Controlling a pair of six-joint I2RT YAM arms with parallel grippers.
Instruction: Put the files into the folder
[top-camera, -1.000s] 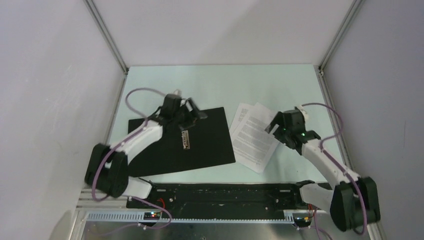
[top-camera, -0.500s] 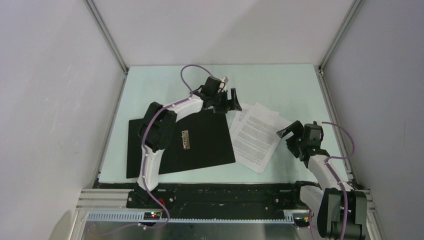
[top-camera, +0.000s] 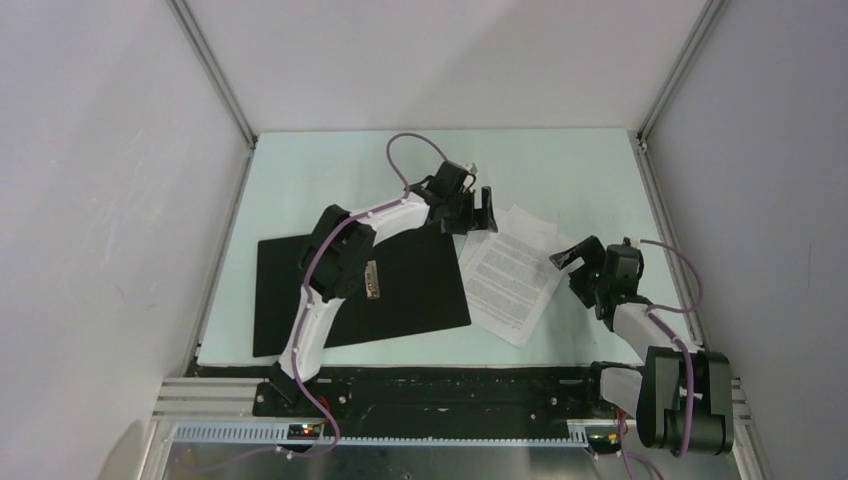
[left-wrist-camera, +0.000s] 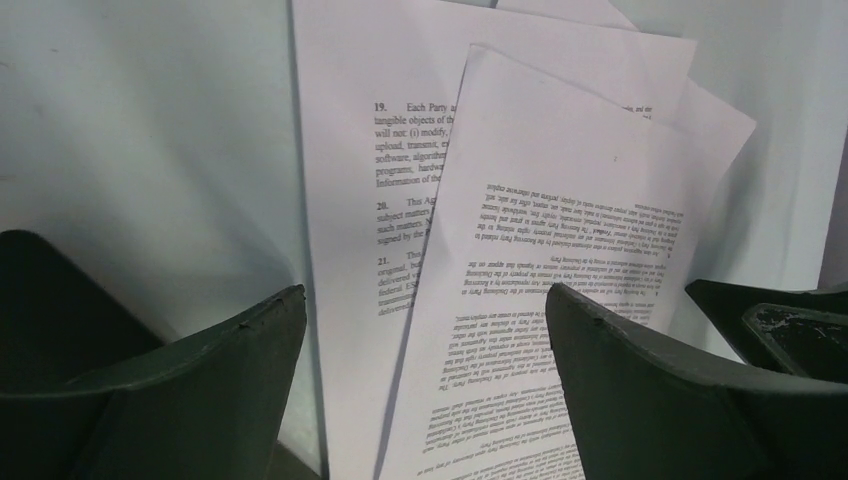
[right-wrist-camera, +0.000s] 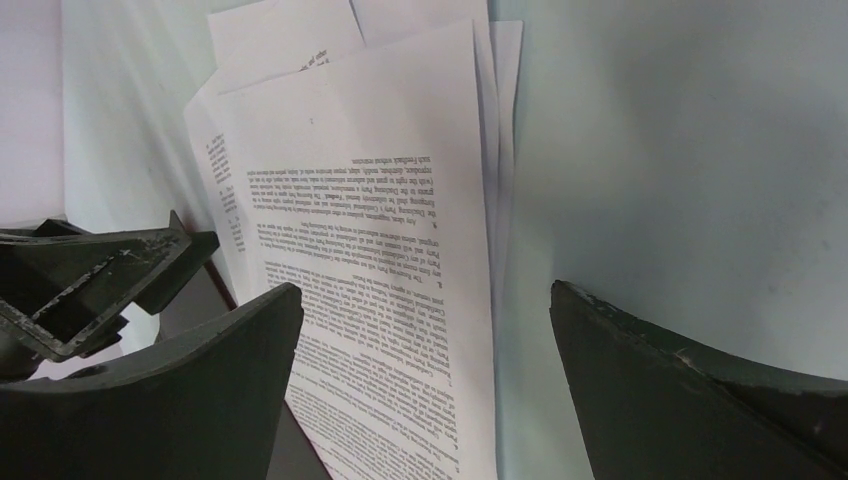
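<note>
The files are several white printed sheets, fanned loosely on the pale table right of centre. They also show in the left wrist view and the right wrist view. The folder lies open and flat, black inside up, with its metal clip near the middle. My left gripper is open and empty, low over the sheets' far left corner. My right gripper is open and empty at the sheets' right edge. The left gripper's fingers show in the right wrist view.
White walls with metal rails close in the table on the left, back and right. A black rail runs along the near edge by the arm bases. The folder's right edge lies against the sheets' left edge.
My left arm swung from the folder's far edge rightward to the sheets' far corner. My right arm drew back from over the sheets to their right edge, then edged closer.
</note>
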